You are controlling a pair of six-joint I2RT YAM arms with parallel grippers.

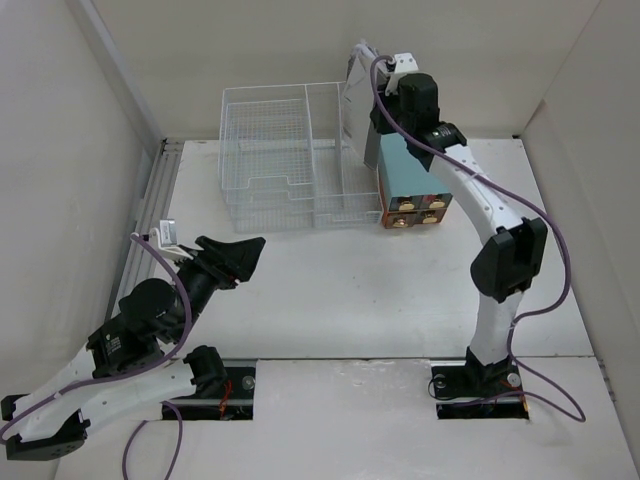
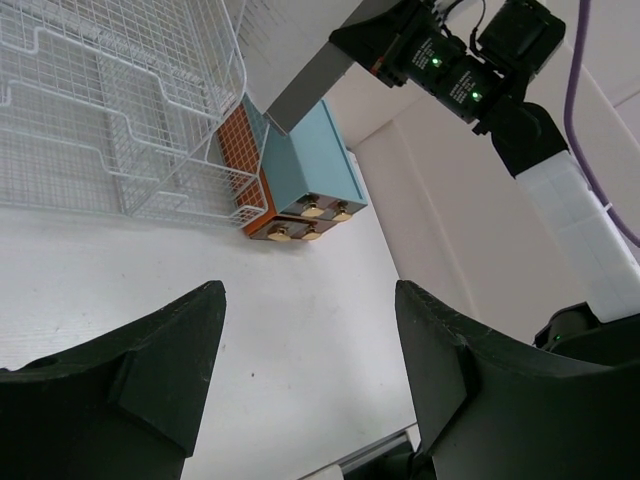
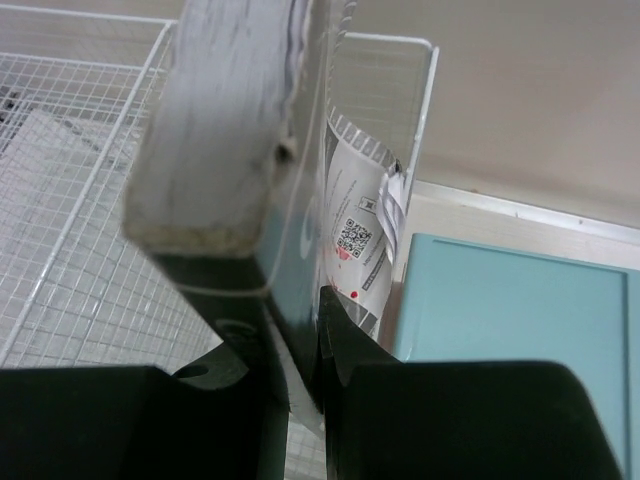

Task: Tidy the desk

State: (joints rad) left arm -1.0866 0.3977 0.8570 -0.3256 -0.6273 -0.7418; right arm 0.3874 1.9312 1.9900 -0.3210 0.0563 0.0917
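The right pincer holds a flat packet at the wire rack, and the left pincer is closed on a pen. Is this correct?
Not entirely. The left wrist view shows the left pincer open and holding nothing. The right pincer does hold the flat packet at the wire rack.

Overhead and left wrist views share desk (image 1: 350, 290), rack (image 1: 285, 160)

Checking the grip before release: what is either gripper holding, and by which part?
Right gripper pinches a flat printed packet by one edge; left gripper holds nothing.

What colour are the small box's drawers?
Orange drawers on a teal box; clearest in the left wrist view.
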